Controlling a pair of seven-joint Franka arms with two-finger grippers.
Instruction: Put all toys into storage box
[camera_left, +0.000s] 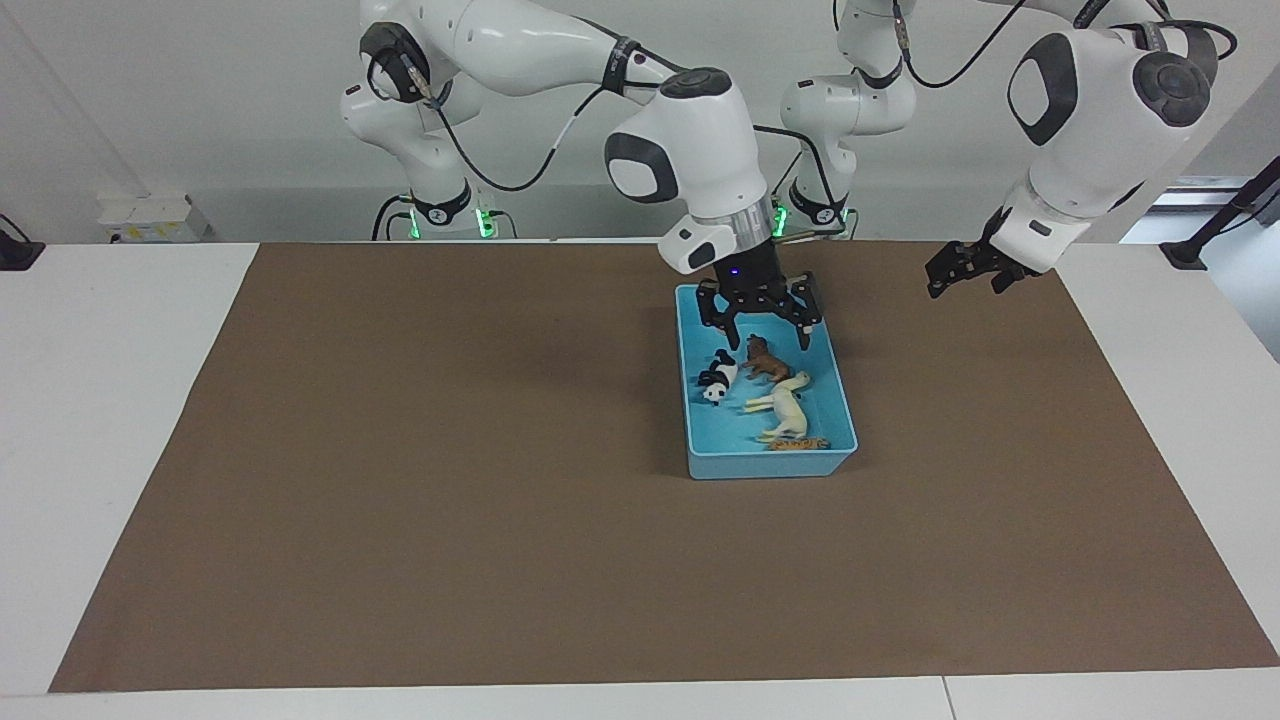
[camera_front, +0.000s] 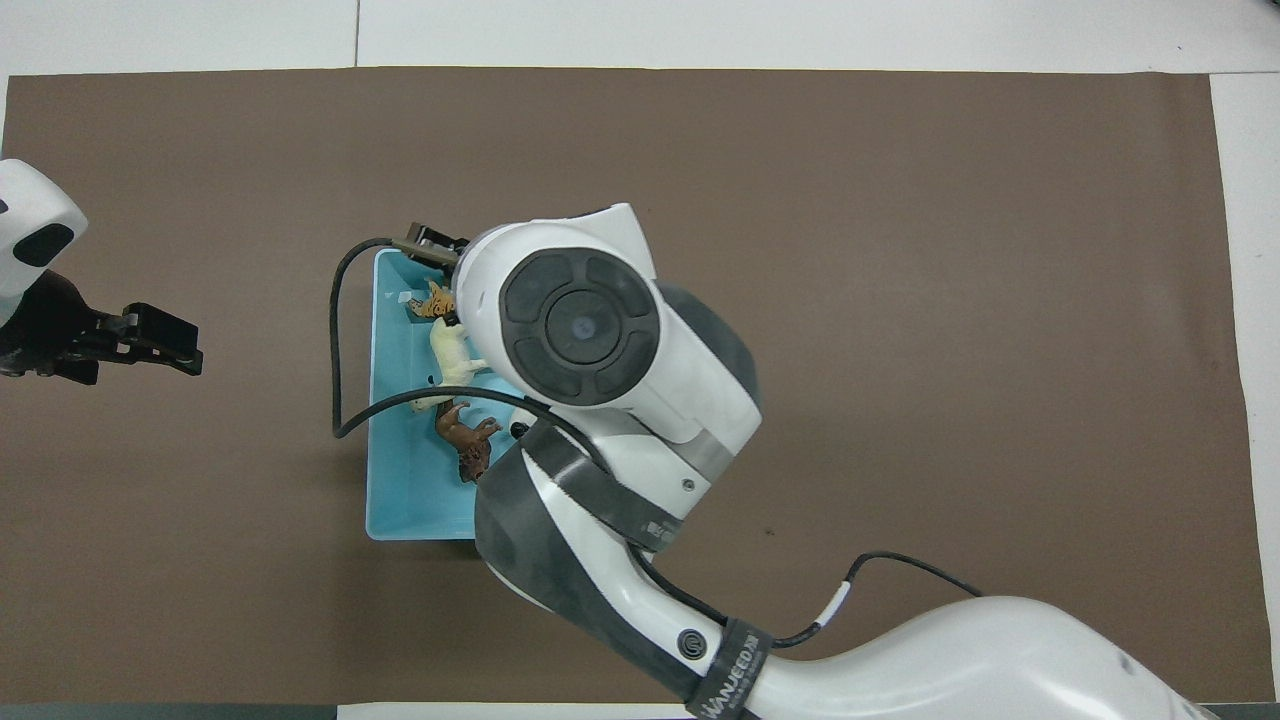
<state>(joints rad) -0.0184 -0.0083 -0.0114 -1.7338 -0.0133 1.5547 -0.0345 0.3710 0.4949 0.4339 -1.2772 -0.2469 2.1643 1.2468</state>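
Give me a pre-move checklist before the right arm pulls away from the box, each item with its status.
1. Panda in the box: ok.
2. Brown animal in the box: ok.
3. Horse in the box: ok.
4. Tiger in the box: ok, at the wall farthest from the robots.
5. Right gripper open and holding nothing, over the box: ok.
6. Left gripper waiting over the mat beside the box: ok.
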